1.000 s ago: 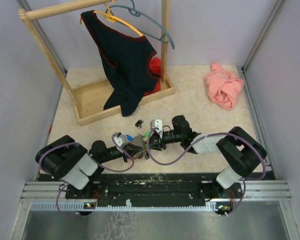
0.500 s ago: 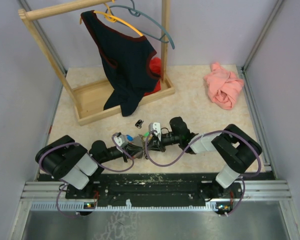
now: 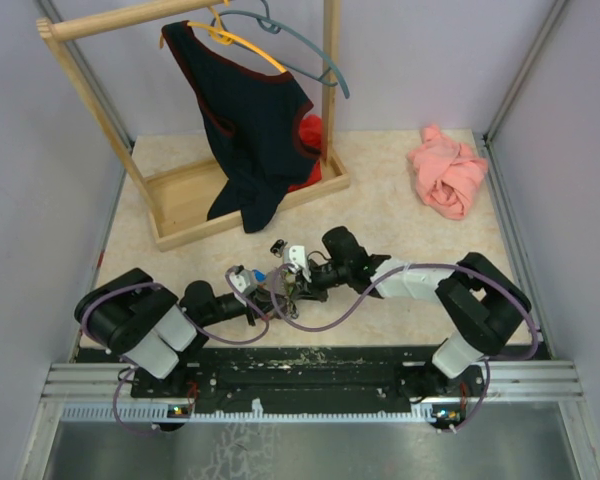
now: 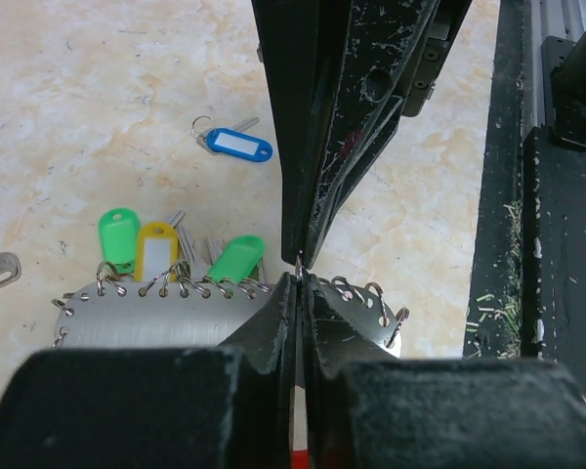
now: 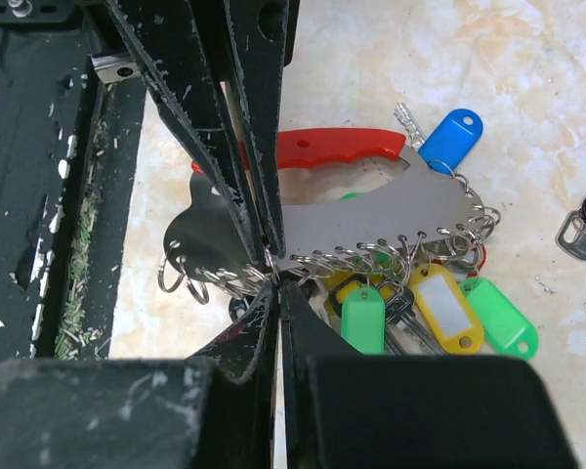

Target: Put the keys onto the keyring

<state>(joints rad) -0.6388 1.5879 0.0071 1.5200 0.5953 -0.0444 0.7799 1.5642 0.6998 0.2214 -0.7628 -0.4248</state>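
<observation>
Pale marbled surface (image 3: 410, 250), wooden clothes rack (image 3: 185, 205) at the back — both claws meet at the keyring.

Over the last second the right arm has swung in leftward, and the right claw (image 5: 273, 281) has gone from part-spread to pressed together. The left claw (image 4: 297, 281) is pressed together too, tip to tip with it at one split ring (image 5: 270, 262) on the edge of the keyring (image 5: 371, 220), a metal plate with a red grip. Which claw actually holds that ring cannot be told. Judgement: a ring is being secured for opening — no key is at the tips yet. Keys (image 5: 439, 313) with green and yellow tags sit at the plate's rings, apparently threaded. A blue-tagged key (image 4: 232, 145) lies loose on the surface, well apart. The tag windows are blank and no brand or writing is legible.
</observation>
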